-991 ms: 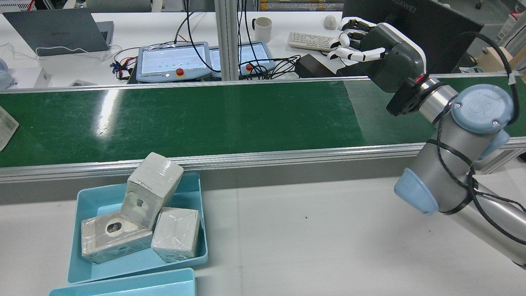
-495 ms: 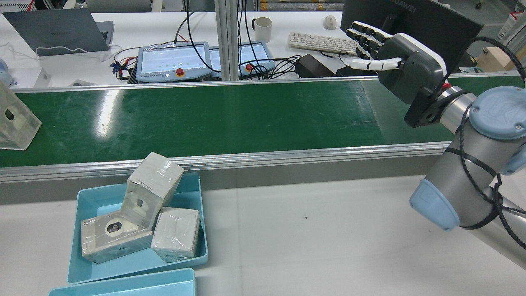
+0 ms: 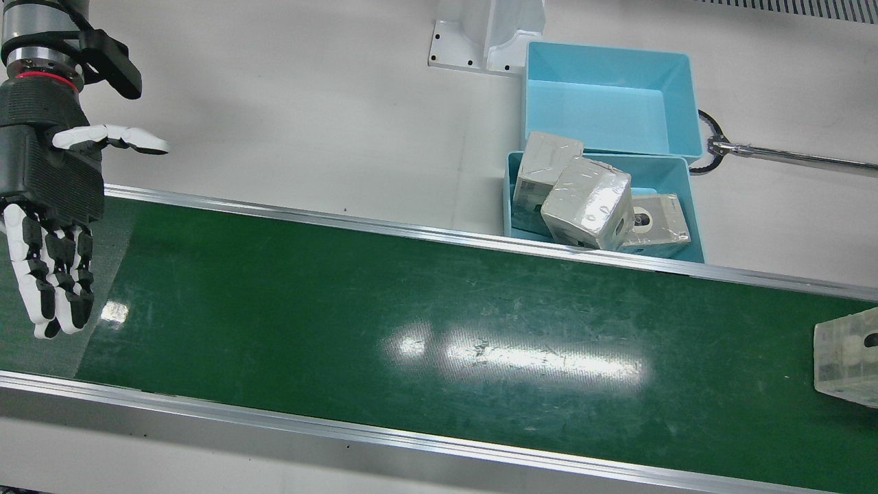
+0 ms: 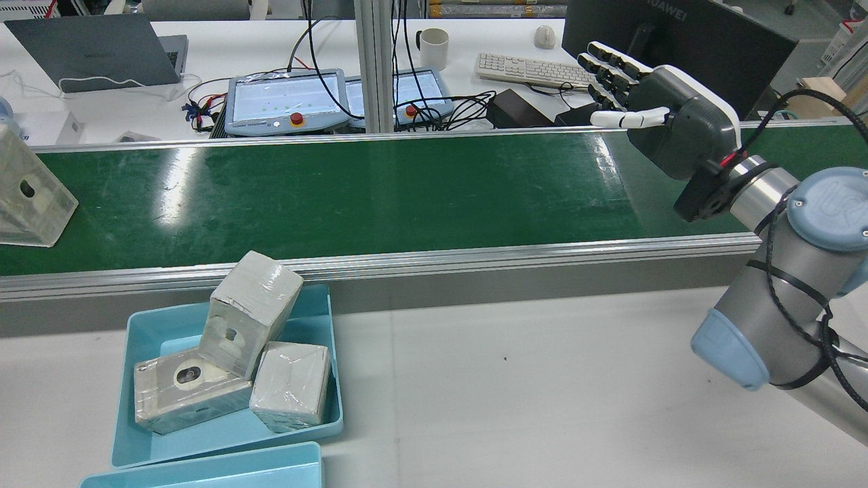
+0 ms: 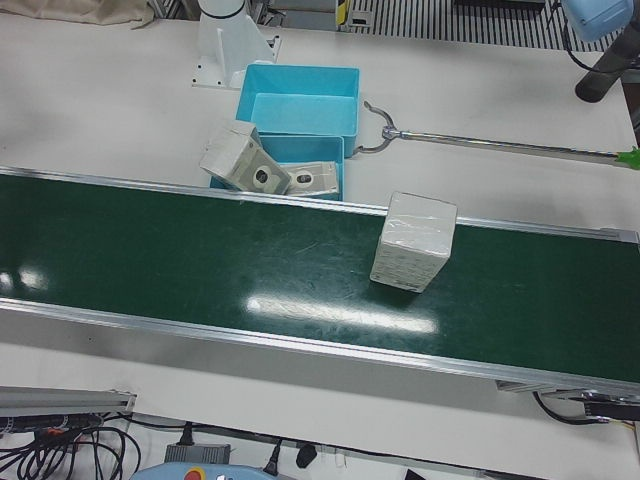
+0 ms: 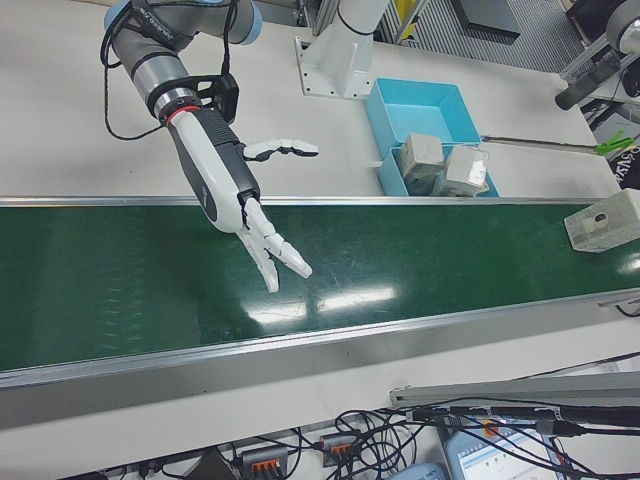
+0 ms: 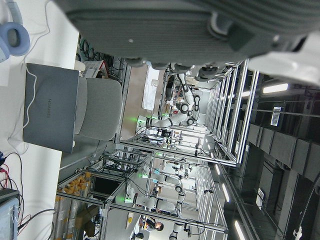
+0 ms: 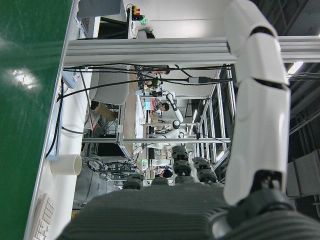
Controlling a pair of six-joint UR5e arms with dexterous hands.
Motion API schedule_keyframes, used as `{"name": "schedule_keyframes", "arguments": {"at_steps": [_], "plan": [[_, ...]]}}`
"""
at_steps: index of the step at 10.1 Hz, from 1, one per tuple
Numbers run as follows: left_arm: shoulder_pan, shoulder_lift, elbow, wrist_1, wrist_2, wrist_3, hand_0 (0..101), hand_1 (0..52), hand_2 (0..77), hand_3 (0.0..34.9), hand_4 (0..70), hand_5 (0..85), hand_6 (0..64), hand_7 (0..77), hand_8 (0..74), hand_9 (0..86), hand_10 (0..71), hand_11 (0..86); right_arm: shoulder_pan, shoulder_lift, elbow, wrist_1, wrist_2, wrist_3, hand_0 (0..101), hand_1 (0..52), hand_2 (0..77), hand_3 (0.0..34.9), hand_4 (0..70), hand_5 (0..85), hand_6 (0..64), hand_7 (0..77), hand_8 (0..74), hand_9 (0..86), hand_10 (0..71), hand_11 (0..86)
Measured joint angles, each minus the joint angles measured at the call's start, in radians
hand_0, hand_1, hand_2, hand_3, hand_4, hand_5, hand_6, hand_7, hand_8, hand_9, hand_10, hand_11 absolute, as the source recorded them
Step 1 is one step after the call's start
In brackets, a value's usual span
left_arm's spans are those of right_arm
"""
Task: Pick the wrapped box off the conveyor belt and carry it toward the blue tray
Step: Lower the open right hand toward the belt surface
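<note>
A wrapped box [image 4: 30,196] stands on the green conveyor belt [image 4: 373,190] at the far left edge of the rear view; it is the same wrapped box [image 3: 847,360] at the front view's right edge, and the wrapped box [image 5: 413,242] stands upright in the left-front view. My right hand [image 4: 671,115] hovers over the belt's opposite end, open, fingers straight and holding nothing. That right hand [image 3: 48,199] is far from the box. The blue tray [image 4: 315,318] beside the belt holds three wrapped boxes. My left hand [image 7: 190,30] shows its palm, fingertips and thumb.
A second, empty blue tray [image 3: 610,103] sits against the first. A long metal hook tool [image 3: 775,152] lies on the white table beside the trays. Beyond the belt are teach pendants [image 4: 285,102], a mug [image 4: 434,47], a keyboard [image 4: 522,68] and a laptop [image 4: 102,54].
The wrapped box has ridden in along the belt from the rear view's left edge. My right hand's fingers uncurled straight, and the hand drifted right and a little lower.
</note>
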Motion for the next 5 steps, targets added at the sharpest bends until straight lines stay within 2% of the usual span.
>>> {"name": "schedule_keyframes", "arguments": {"at_steps": [2,3,5], "plan": [[0.0,0.0,0.0,0.0,0.0,0.0,0,0.0,1.1,0.0,0.0,1.1,0.0,0.5,0.5,0.0,0.5,0.0,0.001,-0.009,0.001,0.013,-0.002,0.0,47,17.5,19.1,1.4,0.0,8.7,0.0,7.6,0.0,1.1,1.1,4.9],[0.0,0.0,0.0,0.0,0.0,0.0,0,0.0,0.5,0.0,0.0,1.1,0.0,0.5,0.5,0.0,0.0,0.5,0.001,-0.016,0.0,0.014,-0.004,-0.001,48,20.2,21.3,1.3,2.7,11.5,0.0,11.4,0.0,1.1,0.0,2.2],[0.0,0.0,0.0,0.0,0.0,0.0,0,0.0,0.5,0.0,0.0,1.1,0.0,0.5,0.5,0.0,0.5,0.5,0.001,-0.025,-0.002,0.015,-0.006,-0.001,49,19.6,22.9,1.5,4.4,12.0,1.1,13.1,0.0,1.1,0.0,1.6]]}}
